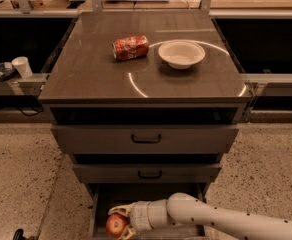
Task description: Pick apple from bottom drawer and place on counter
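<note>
Evidently mid-pickup: hand [121, 222], bottom left of frame, clamped round the apple [115, 226] above the open bottom drawer [146, 193]. Next, probably: swing up to the worktop [86, 76], set down away from can [130, 47] and bowl [181, 53].

Speckled beige terrazzo floor [21, 174] flanks the grey-brown cabinet [196, 140] at 3 and 9 o'clock, a pale rail [256, 13] crosses at 12, a white cup [22, 66] stands at 9, and the gripper [118, 224] clasps the apple [114, 226] at 6.
</note>
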You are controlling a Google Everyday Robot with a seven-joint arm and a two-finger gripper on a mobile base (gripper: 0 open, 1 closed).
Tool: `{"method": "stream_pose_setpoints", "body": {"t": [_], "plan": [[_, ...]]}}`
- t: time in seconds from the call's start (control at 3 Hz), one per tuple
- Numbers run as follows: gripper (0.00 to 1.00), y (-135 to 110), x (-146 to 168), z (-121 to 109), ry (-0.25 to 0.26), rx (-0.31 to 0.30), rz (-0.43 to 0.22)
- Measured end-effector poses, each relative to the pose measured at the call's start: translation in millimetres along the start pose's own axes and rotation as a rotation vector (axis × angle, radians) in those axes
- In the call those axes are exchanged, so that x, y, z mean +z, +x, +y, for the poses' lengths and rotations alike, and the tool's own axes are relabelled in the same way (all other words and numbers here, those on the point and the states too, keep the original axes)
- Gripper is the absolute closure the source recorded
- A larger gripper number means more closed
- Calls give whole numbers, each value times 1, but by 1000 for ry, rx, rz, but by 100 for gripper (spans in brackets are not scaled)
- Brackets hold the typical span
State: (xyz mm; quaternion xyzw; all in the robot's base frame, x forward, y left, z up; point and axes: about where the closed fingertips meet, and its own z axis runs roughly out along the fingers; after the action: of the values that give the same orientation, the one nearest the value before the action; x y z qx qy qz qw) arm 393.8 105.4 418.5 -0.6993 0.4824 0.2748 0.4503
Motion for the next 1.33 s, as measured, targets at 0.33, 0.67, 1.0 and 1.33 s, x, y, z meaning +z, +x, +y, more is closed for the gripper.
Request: {"method": "stream_pose_setpoints", "body": {"t": [0.33, 0.67, 1.0, 1.33], "plan": [[100, -67, -38, -8, -20, -82, -35], [100, -90, -51, -1, -68, -105, -61], [100, -89, -51, -1, -68, -105, -61], [100, -118, -75, -19, -43, -129, -68]]}}
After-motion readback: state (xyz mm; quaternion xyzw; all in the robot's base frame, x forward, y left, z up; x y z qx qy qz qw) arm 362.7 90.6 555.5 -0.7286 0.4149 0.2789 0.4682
